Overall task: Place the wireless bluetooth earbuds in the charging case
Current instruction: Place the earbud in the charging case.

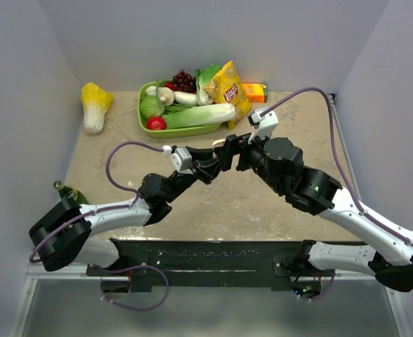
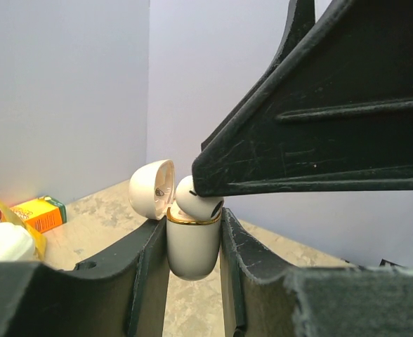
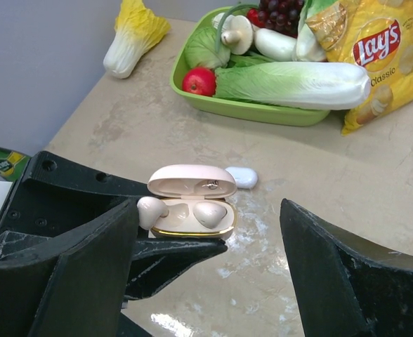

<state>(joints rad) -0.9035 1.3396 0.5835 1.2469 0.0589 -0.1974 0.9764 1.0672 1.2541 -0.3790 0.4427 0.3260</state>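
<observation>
1. The charging case (image 3: 192,226) is showing a creamy white shell, a thin gold rim band and a pale beige inside.
2. The wireless bluetooth earbuds (image 3: 210,213) are showing off-white.
3. The tabletop (image 1: 227,203) is showing mottled, stone-like beige.
4. The tray (image 3: 263,111) at the far edge is showing lime green.
5. The crisp bag (image 3: 371,56) is showing yellow with a red logo.
6. The cabbage (image 1: 94,105) near the far left corner is showing yellow over white.
</observation>
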